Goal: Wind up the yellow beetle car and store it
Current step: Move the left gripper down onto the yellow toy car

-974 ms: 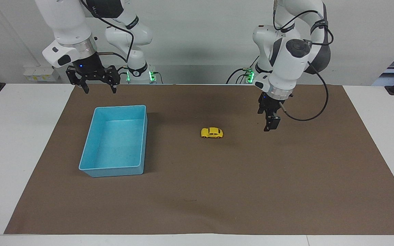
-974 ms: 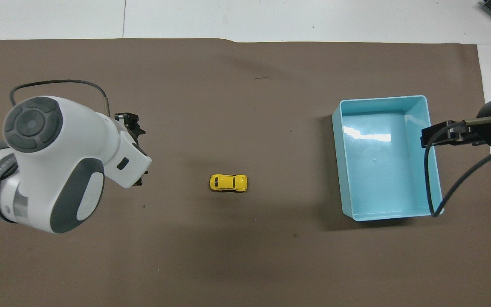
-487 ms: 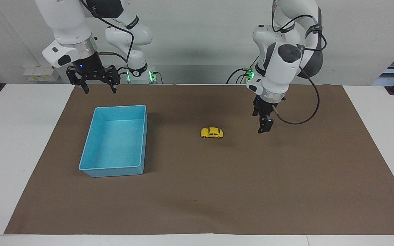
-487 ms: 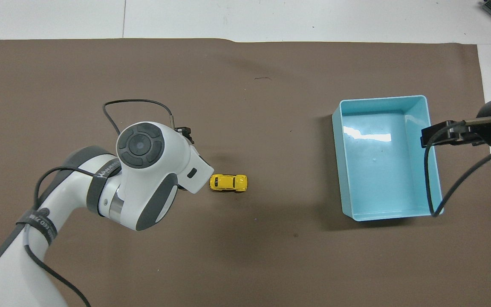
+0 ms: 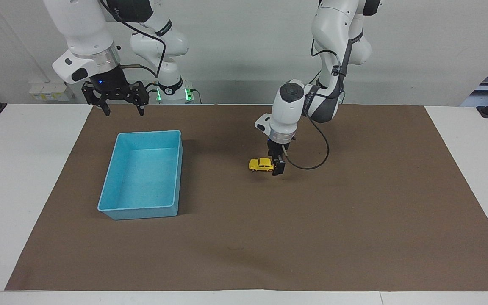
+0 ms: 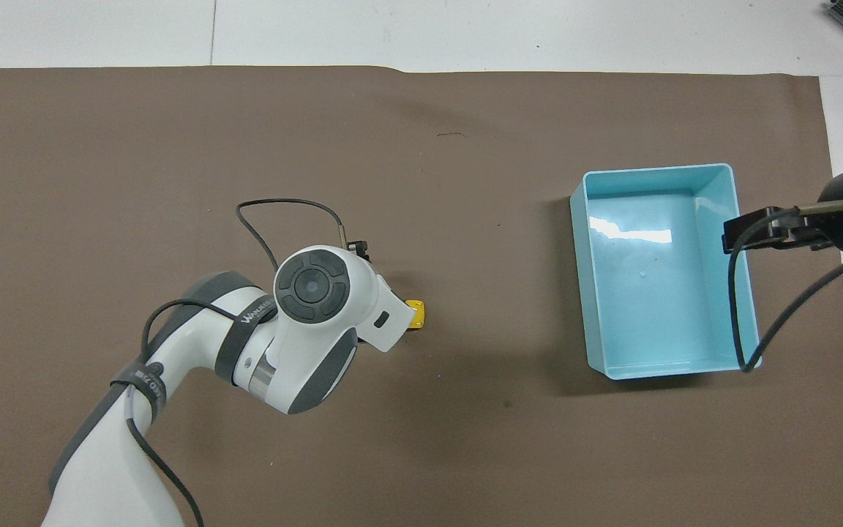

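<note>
A: The left tool point(image 5: 278, 168) is hanging low at one end of the car point(image 5: 262, 164), the end toward the left arm's side of the table point(image 5: 28, 178). Its jaws are standing wide; nothing is sitting in them.

B: Is it touching the car?

A: I cannot tell. From the facing view the tool is covering that end of the car. From overhead the wrist is hiding nearly everything, and only a yellow sliver point(image 6: 416, 315) is peeking out.

B: And the car itself?

A: It is sitting on its wheels on the brown mat point(image 5: 354, 220), right beside the left tool, well apart from the bin point(image 5: 144, 176).

B: The right tool?

A: The right tool point(image 5: 122, 108) is waiting in the air over the mat's edge by the bin, jaws spread wide and carrying nothing. The bin is lying just under and in front of it, toward the right arm's end.
</note>
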